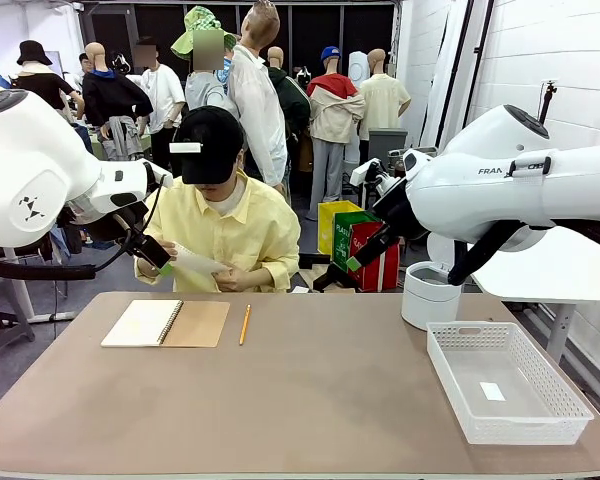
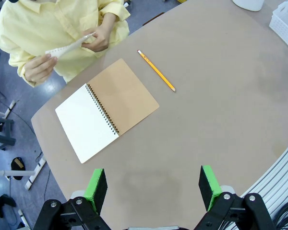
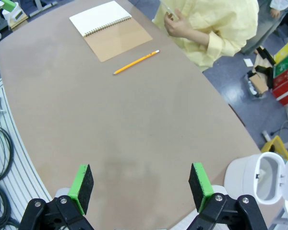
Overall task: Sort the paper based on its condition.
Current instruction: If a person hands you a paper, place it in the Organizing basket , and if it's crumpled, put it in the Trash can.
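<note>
Handover looks to be the step in hand: left gripper (image 2: 153,184) and right gripper (image 3: 141,184) hang with jaws wide and nothing between them. The paper (image 2: 69,46) is in the person's hands, well beyond the left jaws. The next move probably calls for reaching toward it. The front view looks into the white basket (image 1: 460,400); the left wrist view catches just its corner

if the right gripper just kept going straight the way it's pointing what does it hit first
Most likely the brown tabletop: the right gripper, jaws open, points down at a bare patch of it, well short of the yellow pencil. The exact spot is hard to judge from the wrist view.
</note>
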### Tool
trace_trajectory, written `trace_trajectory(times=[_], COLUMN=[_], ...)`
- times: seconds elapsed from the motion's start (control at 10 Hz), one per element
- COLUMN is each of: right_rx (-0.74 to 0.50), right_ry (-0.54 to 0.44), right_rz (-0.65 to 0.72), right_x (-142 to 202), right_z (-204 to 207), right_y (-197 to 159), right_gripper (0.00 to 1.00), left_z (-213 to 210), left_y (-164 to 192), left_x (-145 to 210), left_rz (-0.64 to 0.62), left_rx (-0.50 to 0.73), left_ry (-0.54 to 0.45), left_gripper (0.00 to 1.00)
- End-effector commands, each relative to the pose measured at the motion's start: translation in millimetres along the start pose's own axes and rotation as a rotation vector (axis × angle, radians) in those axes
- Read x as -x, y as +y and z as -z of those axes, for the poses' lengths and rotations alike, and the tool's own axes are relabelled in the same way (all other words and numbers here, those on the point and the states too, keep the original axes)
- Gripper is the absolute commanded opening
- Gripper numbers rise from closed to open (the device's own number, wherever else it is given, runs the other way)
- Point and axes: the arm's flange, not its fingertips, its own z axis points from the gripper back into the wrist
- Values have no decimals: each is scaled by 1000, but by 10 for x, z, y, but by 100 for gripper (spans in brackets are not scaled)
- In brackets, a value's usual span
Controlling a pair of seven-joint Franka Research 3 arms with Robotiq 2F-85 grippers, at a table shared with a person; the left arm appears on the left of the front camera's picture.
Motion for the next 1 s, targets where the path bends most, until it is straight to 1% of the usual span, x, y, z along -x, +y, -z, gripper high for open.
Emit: trace_trajectory(times=[0.0,0.9], right_rx=[6,6], right_ry=[2,2], right_rz=[-1,-1], right_x=[0,0], right_z=[-3,-3], right_y=[-5,-5], right_gripper=[100,100], left_z=[-5,-5], left_y=[10,10], left_x=[1,1], left_rz=[0,0], left_rx=[-1,-1], left_ry=[-1,-1], left_gripper=[100,100])
